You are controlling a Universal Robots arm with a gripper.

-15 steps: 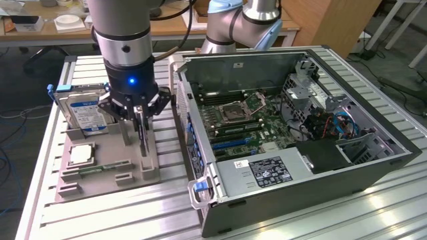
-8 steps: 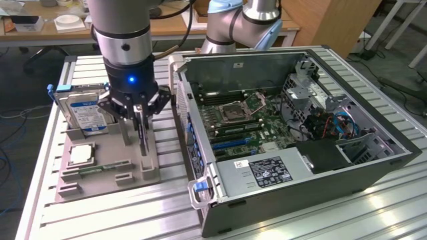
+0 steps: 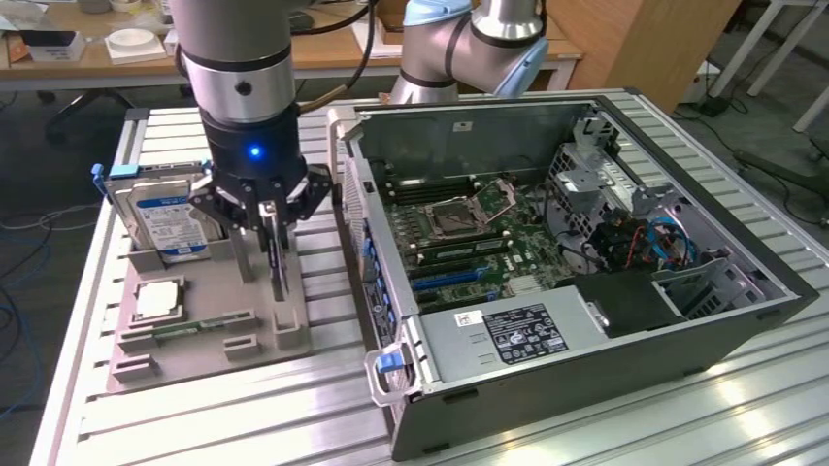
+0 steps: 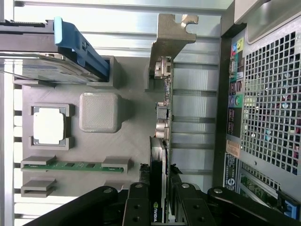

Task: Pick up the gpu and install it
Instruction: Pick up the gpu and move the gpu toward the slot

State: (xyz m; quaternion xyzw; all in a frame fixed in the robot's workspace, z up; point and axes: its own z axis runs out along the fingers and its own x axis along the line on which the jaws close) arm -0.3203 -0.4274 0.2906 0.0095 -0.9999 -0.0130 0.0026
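Jaws tight on upright gpu (image 4: 162,117)

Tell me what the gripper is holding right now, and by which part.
The gripper is clamped on the gpu, one finger on each flat face at its top edge, away from the metal bracket.

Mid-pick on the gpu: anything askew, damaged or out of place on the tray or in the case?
Nothing stands out. The gpu stands upright on edge, gripped squarely by the gripper. The hard drive, processor and memory stick sit straight in their slots on the tray, and the open case looks tidy.
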